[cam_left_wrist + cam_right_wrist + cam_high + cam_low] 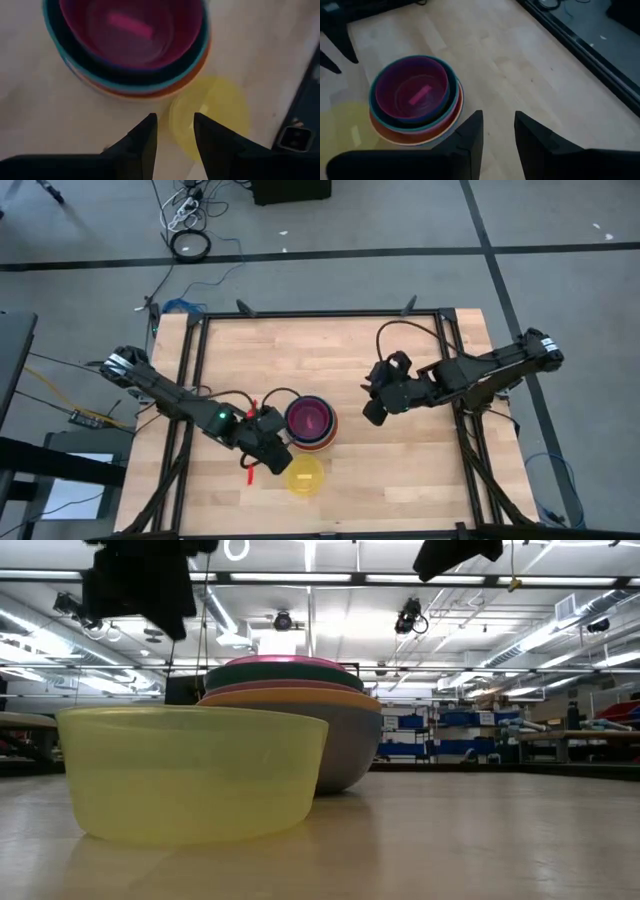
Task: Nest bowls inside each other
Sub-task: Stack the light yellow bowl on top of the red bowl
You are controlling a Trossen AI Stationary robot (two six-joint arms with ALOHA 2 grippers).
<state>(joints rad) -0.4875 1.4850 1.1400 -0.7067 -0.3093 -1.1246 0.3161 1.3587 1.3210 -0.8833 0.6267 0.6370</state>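
A stack of nested bowls (310,423) stands near the table's middle, with a magenta one (412,90) innermost, teal and orange rims around it, and a pink strip lying inside. A single yellow bowl (305,475) stands upright on the table just nearer the front edge, close beside the stack (300,710). My left gripper (175,135) hangs open above the table just left of the yellow bowl (215,115), pointing steeply down, with nothing between its fingers. My right gripper (497,135) is open and empty, raised to the right of the stack.
Bare wooden tabletop lies right of the stack and toward the far edge. A dark metal frame (455,360) runs along the table's sides. A small red piece (250,475) is fixed to my left gripper's arm.
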